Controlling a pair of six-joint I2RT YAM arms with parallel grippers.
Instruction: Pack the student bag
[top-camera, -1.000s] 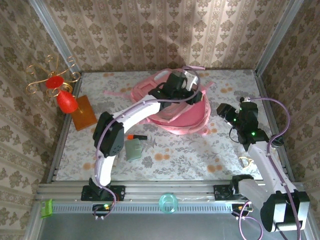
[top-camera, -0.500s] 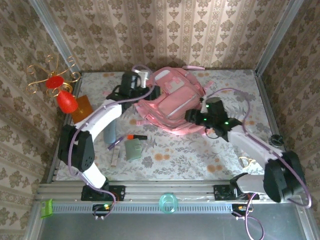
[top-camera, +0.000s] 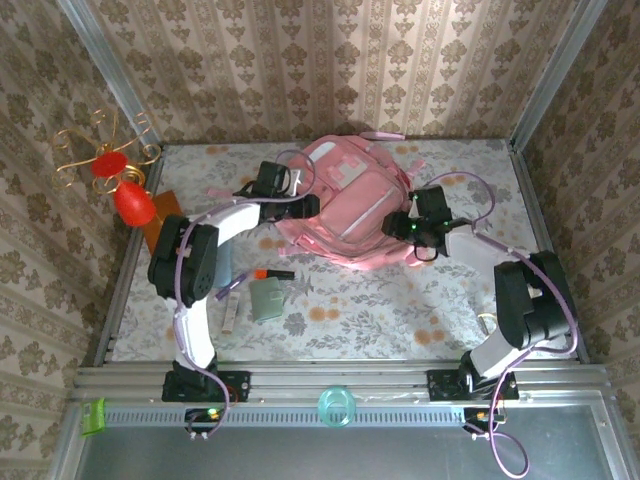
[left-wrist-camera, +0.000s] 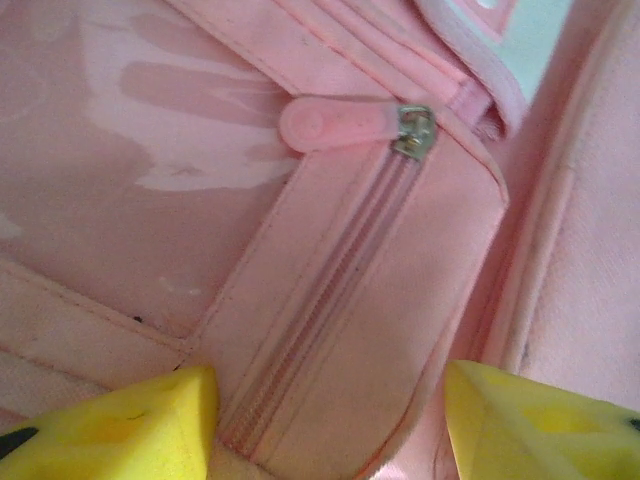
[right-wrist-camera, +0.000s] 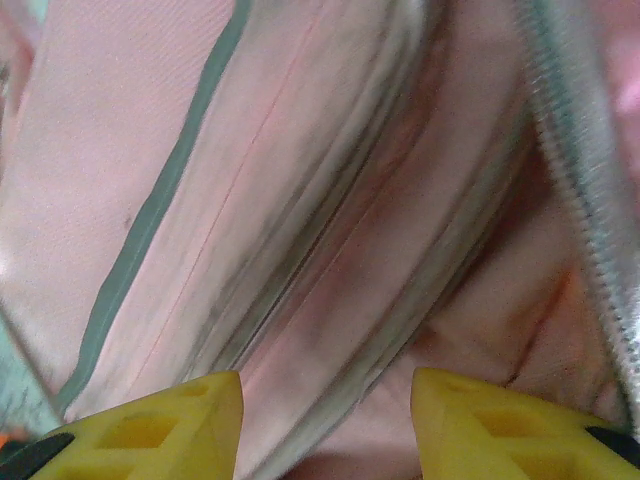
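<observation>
The student bag (top-camera: 345, 205), a large pink backpack, lies front up at the back middle of the table. My left gripper (top-camera: 300, 207) is against its left side. In the left wrist view its yellow fingers (left-wrist-camera: 120, 425) stand apart astride a zipped pocket panel (left-wrist-camera: 350, 300), with a pink zip pull (left-wrist-camera: 330, 125) above; left gripper (left-wrist-camera: 330, 400) is open. My right gripper (top-camera: 397, 225) is pressed to the bag's right side. In the right wrist view, folds of pink fabric (right-wrist-camera: 330, 250) and a zip (right-wrist-camera: 575, 200) lie between its open fingers; right gripper (right-wrist-camera: 328, 400).
In front of the bag lie an orange-capped pen (top-camera: 272, 273), a grey-green pouch (top-camera: 267, 298), a pale blue case (top-camera: 220, 262) and a thin stick (top-camera: 230, 318). A red ornament with gold wire (top-camera: 128, 195) stands on an orange block (top-camera: 168, 212) at the left. Walls close in on three sides.
The bag now lies front up. My left arm left the bag's top for its left side. My right arm swung in from the right to the bag's right side.
</observation>
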